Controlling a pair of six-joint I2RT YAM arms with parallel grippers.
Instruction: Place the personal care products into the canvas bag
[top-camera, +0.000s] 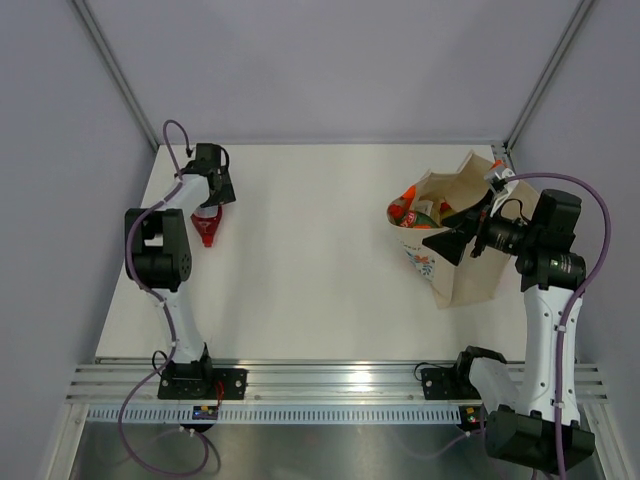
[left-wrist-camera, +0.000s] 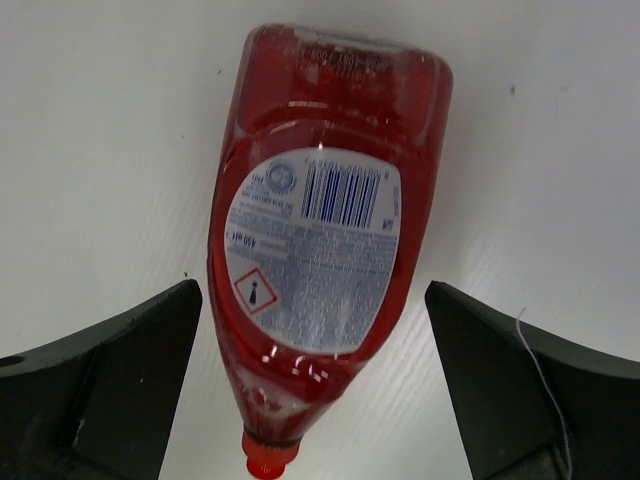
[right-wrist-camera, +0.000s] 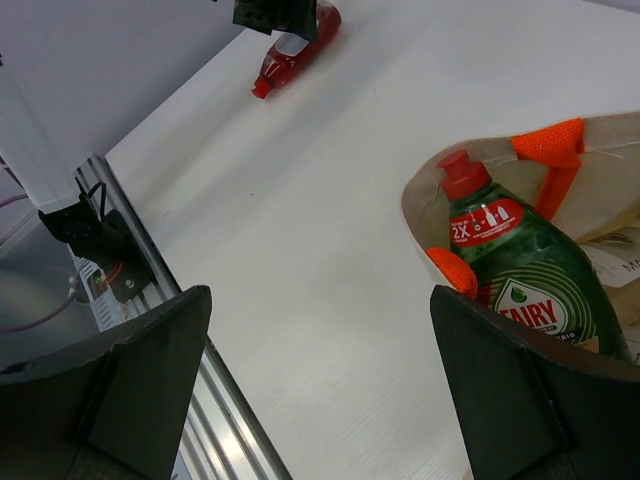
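A red bottle with a white label lies flat on the white table at the far left; it also shows in the left wrist view and in the right wrist view. My left gripper hangs open over it, one finger on each side, not touching. The beige canvas bag with orange handles stands at the right. A green red-capped bottle and other items sit inside it. My right gripper is open and empty at the bag's mouth.
An aluminium rail runs along the near table edge. Grey walls close in the left, back and right sides. White table surface lies between the bottle and the bag.
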